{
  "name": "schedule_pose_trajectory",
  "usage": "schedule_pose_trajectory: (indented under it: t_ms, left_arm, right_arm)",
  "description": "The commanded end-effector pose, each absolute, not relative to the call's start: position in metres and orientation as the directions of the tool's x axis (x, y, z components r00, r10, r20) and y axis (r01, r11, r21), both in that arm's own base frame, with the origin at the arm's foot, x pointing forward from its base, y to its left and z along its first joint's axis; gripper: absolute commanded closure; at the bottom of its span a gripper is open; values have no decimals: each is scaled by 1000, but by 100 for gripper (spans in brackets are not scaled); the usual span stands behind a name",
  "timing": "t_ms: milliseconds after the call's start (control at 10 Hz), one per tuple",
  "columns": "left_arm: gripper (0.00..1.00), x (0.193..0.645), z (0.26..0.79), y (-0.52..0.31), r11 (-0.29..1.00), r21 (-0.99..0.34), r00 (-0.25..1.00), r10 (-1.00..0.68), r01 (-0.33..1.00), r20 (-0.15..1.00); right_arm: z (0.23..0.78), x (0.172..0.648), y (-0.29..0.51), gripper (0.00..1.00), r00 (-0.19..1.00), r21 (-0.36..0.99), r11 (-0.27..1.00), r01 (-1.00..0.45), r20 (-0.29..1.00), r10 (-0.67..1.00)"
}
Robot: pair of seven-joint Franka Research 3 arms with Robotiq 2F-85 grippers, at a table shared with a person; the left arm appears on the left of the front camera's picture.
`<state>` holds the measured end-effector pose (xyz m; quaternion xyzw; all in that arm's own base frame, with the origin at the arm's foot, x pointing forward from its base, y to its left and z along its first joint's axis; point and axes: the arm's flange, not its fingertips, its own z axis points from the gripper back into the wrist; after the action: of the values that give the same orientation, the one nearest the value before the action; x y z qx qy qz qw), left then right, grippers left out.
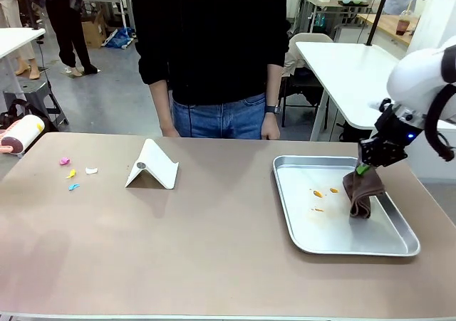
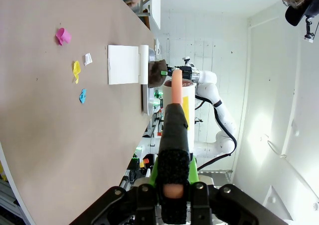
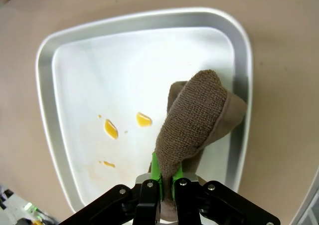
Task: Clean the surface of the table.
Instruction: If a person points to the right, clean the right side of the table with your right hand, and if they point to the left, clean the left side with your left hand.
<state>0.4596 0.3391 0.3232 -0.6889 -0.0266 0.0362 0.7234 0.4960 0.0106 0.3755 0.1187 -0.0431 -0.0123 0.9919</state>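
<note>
The tan-brown table [image 1: 214,243] spans the front view. My right gripper [image 1: 366,166] is shut on a brown cloth [image 1: 360,191] that hangs into the right side of a silver tray [image 1: 306,246]. In the right wrist view the cloth [image 3: 192,115] rises from between the right gripper [image 3: 162,177], over the tray [image 3: 45,85], beside orange stains [image 3: 110,128]. My left gripper [image 2: 173,185] is shut on a lint roller [image 2: 177,88] with an orange handle. The roller's roll [image 1: 21,132] pokes in at the table's far left edge.
Small paper scraps, pink [image 1: 65,161], yellow [image 1: 71,173], white [image 1: 91,170] and blue [image 1: 73,186], lie on the left part of the table. A white folded stand [image 1: 152,166] sits beside them. A person [image 1: 214,58] stands at the far edge, hands by the table.
</note>
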Motion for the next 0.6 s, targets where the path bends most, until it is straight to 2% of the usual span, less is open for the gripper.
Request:
schedule_pose_trajectory:
  t_ms: [0, 500]
  left_arm:
    - [100, 457, 327, 339, 45, -999, 996, 87, -2, 2]
    - [100, 457, 327, 339, 45, -999, 996, 87, -2, 2]
  right_arm:
    - [367, 516, 31, 91, 998, 226, 974, 2, 67, -18]
    - [330, 539, 75, 91, 993, 244, 965, -99, -32, 110]
